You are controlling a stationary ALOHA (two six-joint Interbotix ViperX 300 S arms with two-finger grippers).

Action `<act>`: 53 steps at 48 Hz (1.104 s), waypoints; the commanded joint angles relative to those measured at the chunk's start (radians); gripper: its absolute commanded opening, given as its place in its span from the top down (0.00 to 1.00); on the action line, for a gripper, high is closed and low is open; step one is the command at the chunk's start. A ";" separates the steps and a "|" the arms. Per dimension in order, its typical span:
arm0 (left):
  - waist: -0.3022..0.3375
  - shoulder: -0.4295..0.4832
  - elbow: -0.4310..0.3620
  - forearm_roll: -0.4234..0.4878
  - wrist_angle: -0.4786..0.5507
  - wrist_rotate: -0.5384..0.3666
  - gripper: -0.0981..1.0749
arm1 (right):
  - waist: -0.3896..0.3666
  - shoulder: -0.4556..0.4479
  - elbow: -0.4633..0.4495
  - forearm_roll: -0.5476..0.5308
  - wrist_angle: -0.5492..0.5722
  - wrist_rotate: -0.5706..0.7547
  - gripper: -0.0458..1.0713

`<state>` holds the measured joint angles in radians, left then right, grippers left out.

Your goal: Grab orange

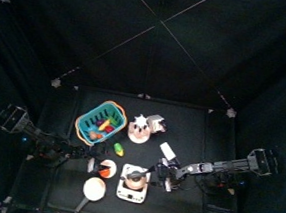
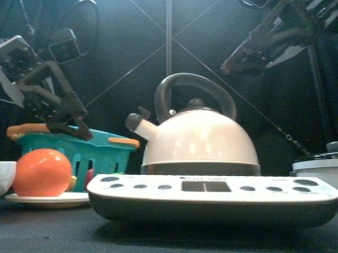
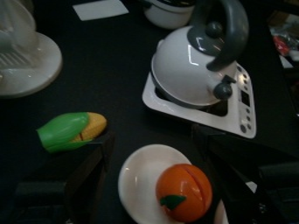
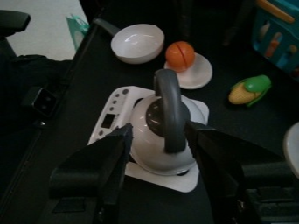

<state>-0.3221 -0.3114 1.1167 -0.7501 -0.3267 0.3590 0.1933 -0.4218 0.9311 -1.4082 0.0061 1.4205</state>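
Orange (image 3: pixel 184 189) sits on a small white saucer (image 3: pixel 138 171), and I use the white kettle (image 3: pixel 193 63) as the landmark: the fruit is just beside the kettle's base (image 3: pixel 239 101), on the side of the left arm. From the front view the orange (image 2: pixel 42 171) is to the left of the kettle (image 2: pixel 199 138), in front of a teal basket (image 2: pixel 93 158). A pale bowl (image 4: pixel 136 41) stands near the saucer, further from the kettle, and a green and yellow toy corn (image 3: pixel 68 131) lies near the saucer on the counter (image 3: pixel 105 70).

The left pincer (image 3: pixel 152 179) hovers above the saucer with its jaws wide apart, one on each side of the orange, and it holds nothing. The right pincer (image 4: pixel 158 162) hangs over the kettle, jaws also apart and empty, near the kettle handle (image 4: pixel 170 105).

I judge the step in hand is the approach: the left pincer is lined up with the fruit but not yet in contact. The next move probably calls for going straight down until the jaws are around the middle of the orange, then closing gently, because the round fruit can roll off the saucer.
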 commanded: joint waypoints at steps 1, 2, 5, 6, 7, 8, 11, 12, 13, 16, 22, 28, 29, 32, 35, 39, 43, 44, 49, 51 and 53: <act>-0.002 -0.005 -0.038 0.005 0.044 0.003 0.05 | 0.002 -0.034 0.011 0.026 0.028 0.003 0.19; 0.000 -0.005 -0.043 0.005 0.061 0.003 0.05 | 0.002 -0.038 0.015 0.034 0.031 0.002 0.19; 0.002 -0.005 -0.055 0.003 0.118 0.003 0.05 | 0.002 -0.052 0.028 0.055 0.038 0.000 0.19; 0.006 -0.005 -0.058 0.003 0.132 0.003 0.05 | 0.002 -0.055 0.031 0.060 0.040 0.000 0.19; 0.011 -0.005 -0.063 0.000 0.147 0.002 0.05 | 0.002 -0.060 0.032 0.063 0.041 0.000 0.19; 0.021 -0.005 -0.066 -0.005 0.170 0.000 0.05 | 0.002 -0.061 0.034 0.064 0.041 0.000 0.19; 0.054 0.000 -0.077 -0.020 0.232 0.002 0.05 | 0.002 -0.066 0.035 0.069 0.043 0.000 0.19; 0.066 0.002 -0.083 -0.023 0.259 0.002 0.05 | 0.002 -0.067 0.035 0.069 0.041 0.002 0.19; 0.078 0.005 -0.087 -0.023 0.285 0.003 0.05 | 0.002 -0.066 0.035 0.069 0.041 0.002 0.19; 0.104 0.008 -0.103 -0.011 0.339 0.003 0.05 | 0.002 -0.064 0.037 0.071 0.043 0.000 0.19; 0.149 0.008 -0.132 0.031 0.394 0.003 0.05 | 0.002 -0.058 0.037 0.071 0.043 0.000 0.19; 0.176 0.009 -0.153 0.083 0.430 0.003 0.05 | 0.002 -0.052 0.041 0.071 0.043 0.002 0.19; 0.178 0.009 -0.158 0.091 0.434 0.003 0.05 | 0.002 -0.051 0.043 0.071 0.041 0.002 0.19; 0.183 0.017 -0.179 0.127 0.468 0.003 0.05 | 0.002 -0.051 0.044 0.071 0.043 0.002 0.19; 0.186 0.029 -0.206 0.164 0.509 0.003 0.05 | 0.002 -0.049 0.044 0.071 0.041 0.002 0.19; 0.190 0.057 -0.236 0.210 0.572 0.003 0.05 | 0.002 -0.048 0.044 0.071 0.043 0.002 0.19; 0.199 0.084 -0.268 0.265 0.650 0.003 0.05 | 0.002 -0.043 0.044 0.071 0.043 0.002 0.19; 0.204 0.094 -0.281 0.287 0.680 0.002 0.05 | 0.000 -0.043 0.044 0.071 0.041 0.002 0.19; 0.222 0.135 -0.333 0.350 0.784 -0.002 0.05 | 0.000 -0.034 0.043 0.072 0.043 0.003 0.19; 0.225 0.149 -0.351 0.365 0.821 -0.002 0.05 | 0.000 -0.028 0.043 0.072 0.043 0.003 0.19; 0.225 0.156 -0.362 0.379 0.838 -0.002 0.05 | 0.002 -0.021 0.043 0.074 0.043 0.003 0.19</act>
<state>-0.1028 -0.1611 0.7961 -0.3912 0.4817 0.3574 0.1933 -0.4433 0.9848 -1.3376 0.0491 1.4220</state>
